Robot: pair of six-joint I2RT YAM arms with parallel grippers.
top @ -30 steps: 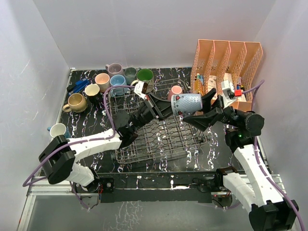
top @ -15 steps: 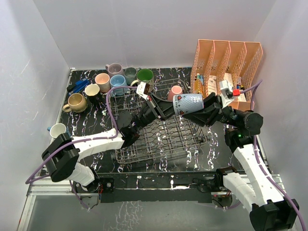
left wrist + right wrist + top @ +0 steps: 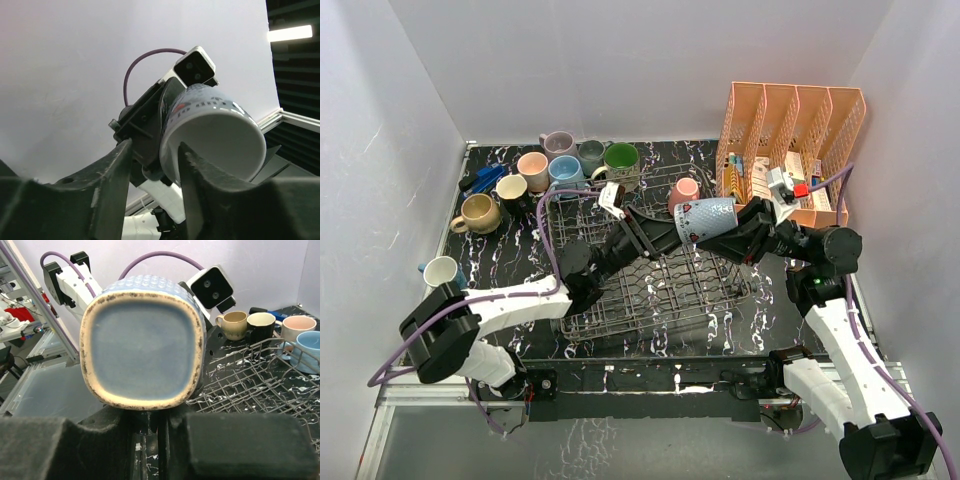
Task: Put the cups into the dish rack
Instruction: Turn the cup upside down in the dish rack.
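Observation:
A light blue patterned mug hangs on its side above the dish rack, between my two grippers. My right gripper is shut on its base end; the right wrist view shows the mug's square base just above the closed jaws. At the mug's mouth, my left gripper stands open. In the left wrist view the rim sits loosely between the spread fingers. Several more cups stand at the back left, and a pink cup at the rack's far edge.
An orange mesh organizer with small items stands at the back right, close behind the right arm. A white cup sits alone at the left edge. Blue objects lie beside the cup cluster. White walls enclose the table.
My right gripper moved in from open and shut on the mug's base end. My left gripper, shut on the rim before, has opened. The mug shifted slightly forward.

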